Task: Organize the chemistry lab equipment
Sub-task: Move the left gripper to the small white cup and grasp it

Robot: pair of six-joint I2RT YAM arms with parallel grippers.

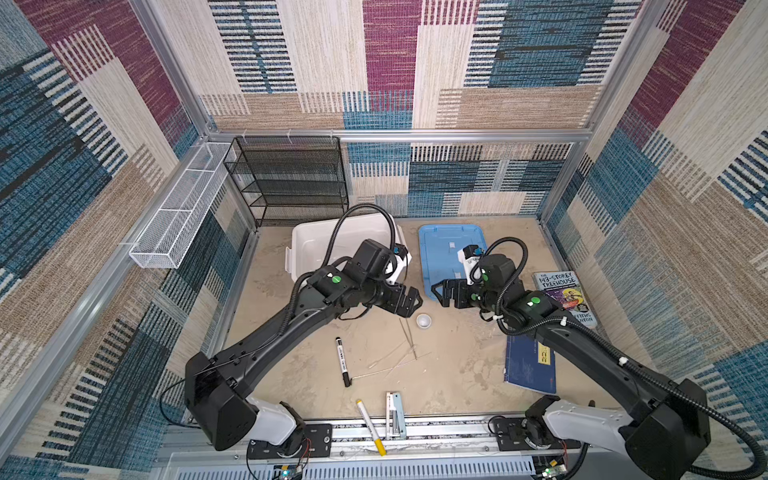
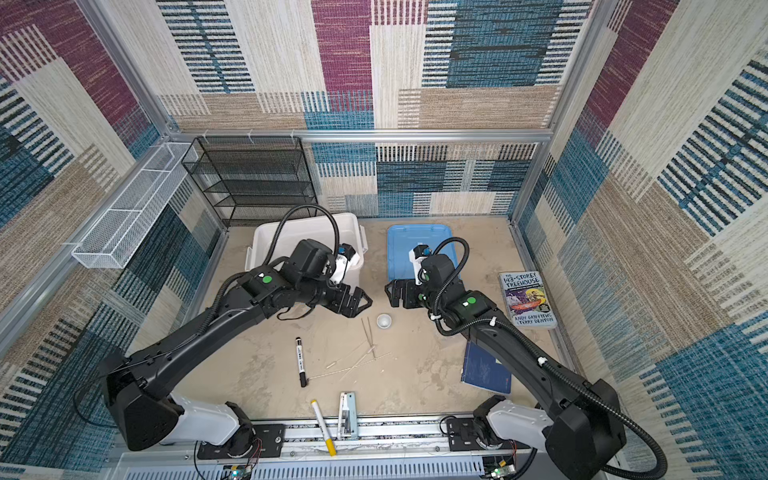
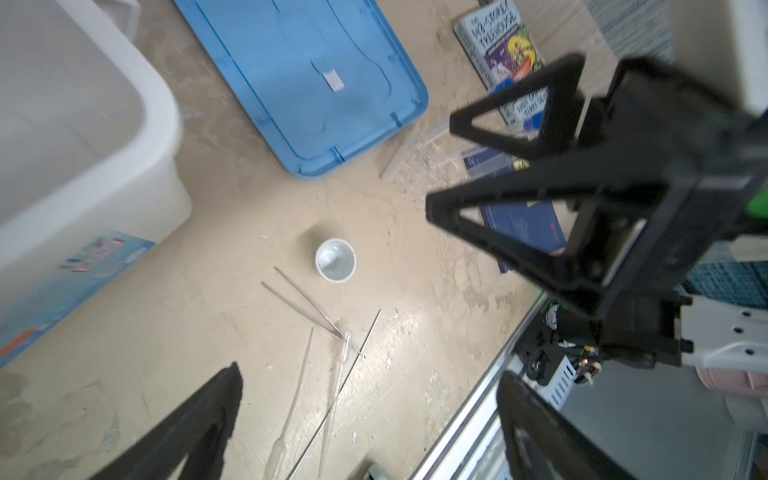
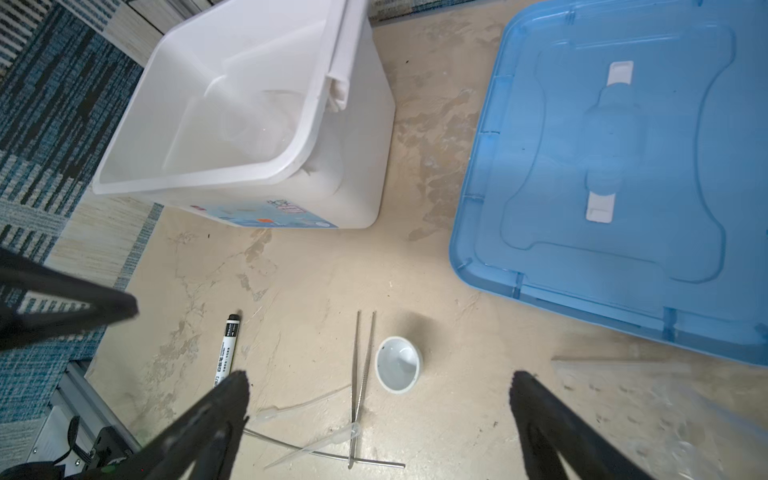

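While the left gripper (image 1: 406, 301) hung spread and empty, the metal tweezers (image 4: 360, 382) and small white round dish (image 1: 424, 321) lay just below, between it and the equally spread right gripper (image 1: 440, 293), so a centred, vertical descent seemed wisest.

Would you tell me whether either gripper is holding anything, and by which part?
Nothing is held: the left gripper and right gripper are both open and empty; the tweezers and dish lie untouched.
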